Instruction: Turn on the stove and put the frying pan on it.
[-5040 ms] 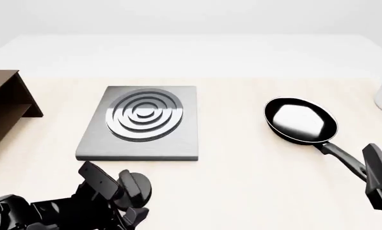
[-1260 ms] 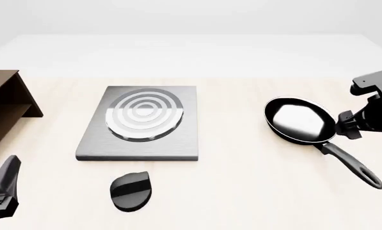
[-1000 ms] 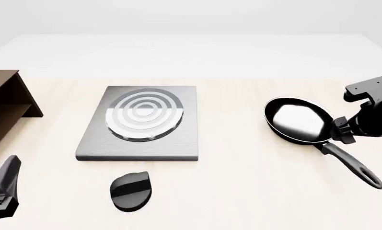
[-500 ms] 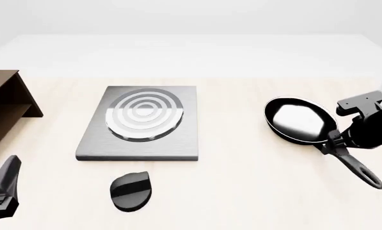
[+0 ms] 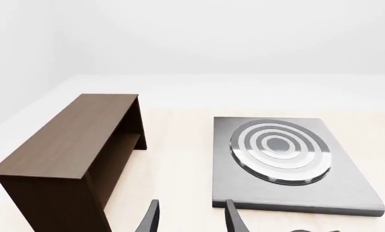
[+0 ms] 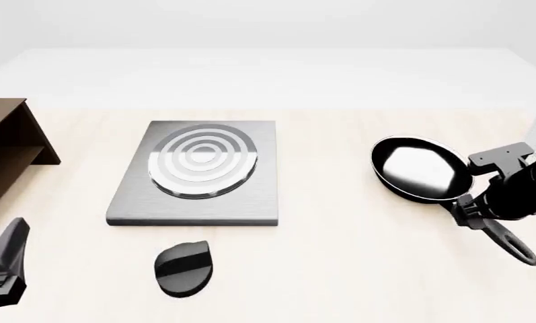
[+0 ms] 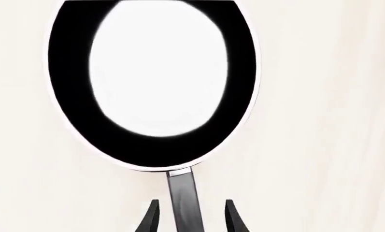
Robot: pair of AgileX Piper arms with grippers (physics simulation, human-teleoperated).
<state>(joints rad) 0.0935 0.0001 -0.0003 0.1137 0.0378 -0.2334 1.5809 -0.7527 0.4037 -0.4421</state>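
1. Right wrist view: the right claw (image 7: 189, 217) is spread, one finger on each side of the long black handle of the small round black frying pan (image 7: 153, 82), not yet pinching it; the glossy bowl lies straight ahead of the claw on the pale tabletop (image 7: 334, 145).
2. Front view: the flat square grey metal stove (image 6: 198, 173) with silver burner rings sits well apart from that claw, across the tabletop, and its separate black oval knob (image 6: 184, 268) lies just beside the stove's near edge.
3. The left claw (image 5: 189, 220) is spread and empty, with the stove ahead of it and a brown wooden shelf (image 5: 76, 154) to one side.
4. Risk, as I judge it: pinching even this close to the bowl may let the pan droop or swivel in the lift, since the weight hangs ahead of the fingers.
5. Hard to tell: whether the fingers already touch the handle; the loop end is outside the wrist picture, and the arm covers part of the handle in the front view.
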